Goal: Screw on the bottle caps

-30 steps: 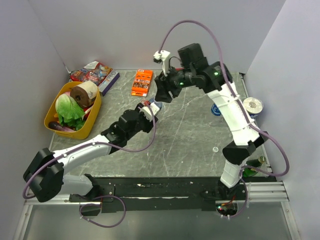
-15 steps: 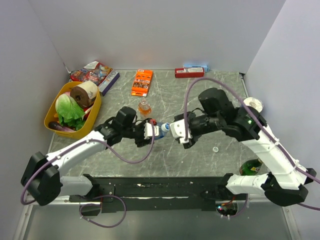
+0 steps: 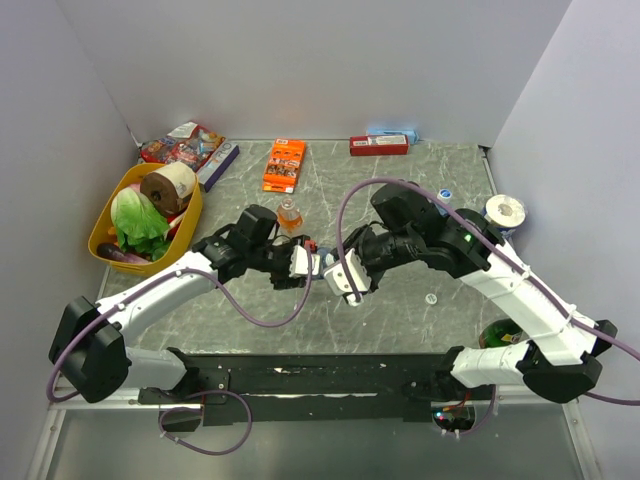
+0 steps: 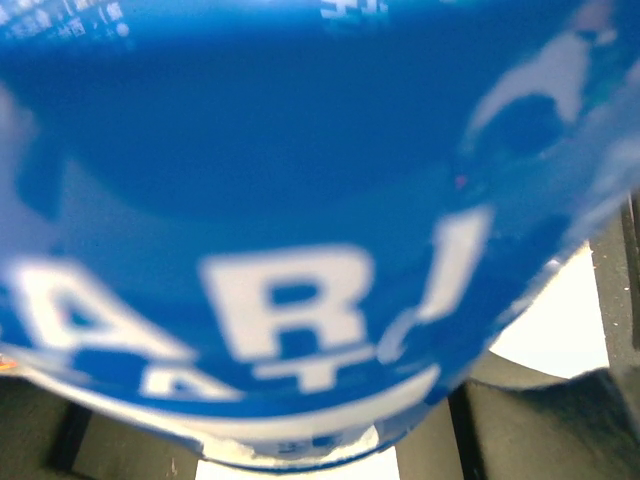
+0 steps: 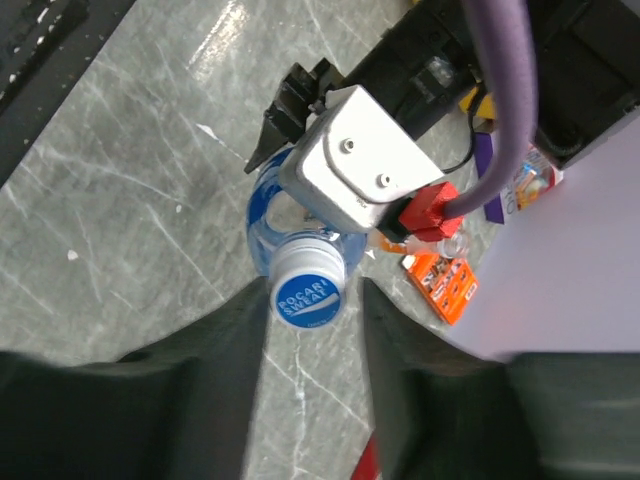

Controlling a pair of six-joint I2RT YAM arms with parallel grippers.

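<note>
A short clear bottle with a blue label [image 3: 321,262] is held sideways above the table's middle by my left gripper [image 3: 301,263], which is shut on its body. The label [image 4: 300,200] fills the left wrist view between my left gripper's [image 4: 290,435] dark fingers [image 4: 540,420]. A white cap [image 5: 307,297] sits on the bottle's neck. My right gripper [image 5: 312,325] is open, one finger on each side of the cap; in the top view it [image 3: 338,270] meets the bottle's cap end. The bottle with orange liquid [image 3: 289,213] stands uncapped behind my left gripper. A whitish cap [image 3: 431,298] lies at the right.
A yellow basket [image 3: 105,215] of food stands at the left. An orange box [image 3: 285,165], a red box [image 3: 378,145] and packets [image 3: 185,145] lie along the back. A tape roll [image 3: 505,210], a small blue-and-white thing [image 3: 444,194] and a green bottle [image 3: 500,335] are at the right.
My right arm swung from the back down to the table's middle and closed in on the bottle's cap end. My left gripper carried the bottle forward and to the right.
</note>
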